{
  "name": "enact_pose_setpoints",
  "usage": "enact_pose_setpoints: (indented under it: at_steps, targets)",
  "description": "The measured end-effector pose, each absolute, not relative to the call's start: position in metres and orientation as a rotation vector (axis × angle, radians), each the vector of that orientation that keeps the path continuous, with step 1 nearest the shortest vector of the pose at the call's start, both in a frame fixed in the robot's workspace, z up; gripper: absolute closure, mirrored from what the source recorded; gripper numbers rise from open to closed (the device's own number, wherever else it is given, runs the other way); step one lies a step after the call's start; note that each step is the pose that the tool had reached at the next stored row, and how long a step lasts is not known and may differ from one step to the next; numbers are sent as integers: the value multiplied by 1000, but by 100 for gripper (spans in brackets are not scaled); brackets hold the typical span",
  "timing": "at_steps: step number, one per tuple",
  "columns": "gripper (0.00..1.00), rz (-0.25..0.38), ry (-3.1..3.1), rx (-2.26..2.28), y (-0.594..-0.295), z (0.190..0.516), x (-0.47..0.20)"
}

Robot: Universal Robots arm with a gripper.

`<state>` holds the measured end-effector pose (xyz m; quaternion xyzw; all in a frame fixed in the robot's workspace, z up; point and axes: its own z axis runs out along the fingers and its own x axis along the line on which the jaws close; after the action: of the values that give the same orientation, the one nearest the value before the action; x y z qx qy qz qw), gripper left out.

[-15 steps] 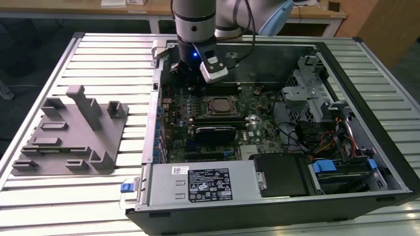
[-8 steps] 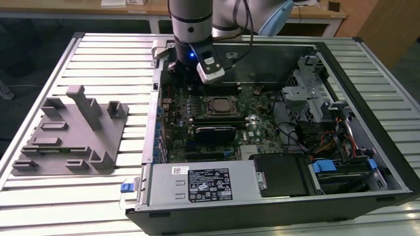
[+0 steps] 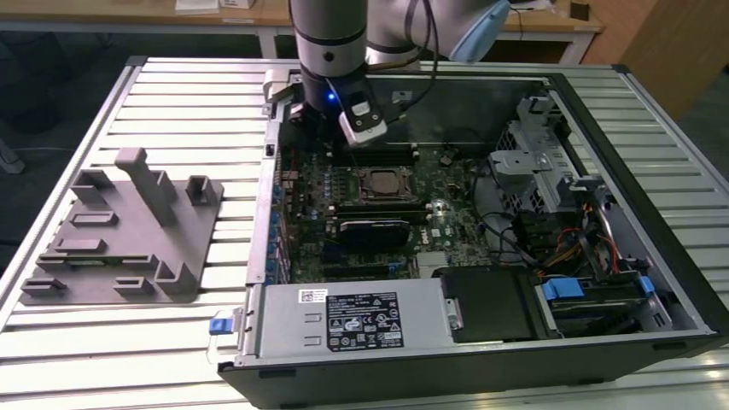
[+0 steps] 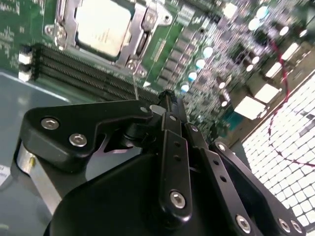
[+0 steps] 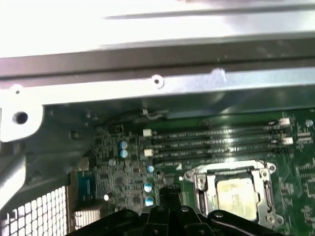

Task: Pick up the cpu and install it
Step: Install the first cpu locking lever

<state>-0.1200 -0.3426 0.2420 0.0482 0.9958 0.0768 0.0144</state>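
Observation:
The cpu (image 3: 381,181) is a pale silvery square lying flat in the black metal-framed socket (image 3: 355,182) on the green motherboard (image 3: 456,226), inside the open computer case. Both wrist views show it too, cpu (image 4: 103,27) and cpu (image 5: 236,194), with the socket frame (image 4: 142,37) around it. My gripper (image 3: 323,138) hangs over the board beside the memory slots (image 5: 216,142), a short way from the socket. In the second wrist view the black gripper (image 4: 165,97) has its fingers pressed together with nothing between them. The first wrist view also shows the gripper (image 5: 170,192).
The case (image 3: 638,196) lies on a slatted metal table (image 3: 68,342). A grey plastic block with upright posts (image 3: 119,226) sits at the exterior view's left. Inside the case are a power supply (image 3: 353,316), a drive cage (image 3: 547,162) and loose cables (image 3: 569,243).

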Motion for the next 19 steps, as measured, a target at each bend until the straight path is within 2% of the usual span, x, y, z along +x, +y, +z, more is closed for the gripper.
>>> enact_pose_setpoints:
  at_steps: [9,19]
  targets:
    - [89,391,3089,152,-343,242,-122]
    - [89,400,3088,152,-343,242,-117]
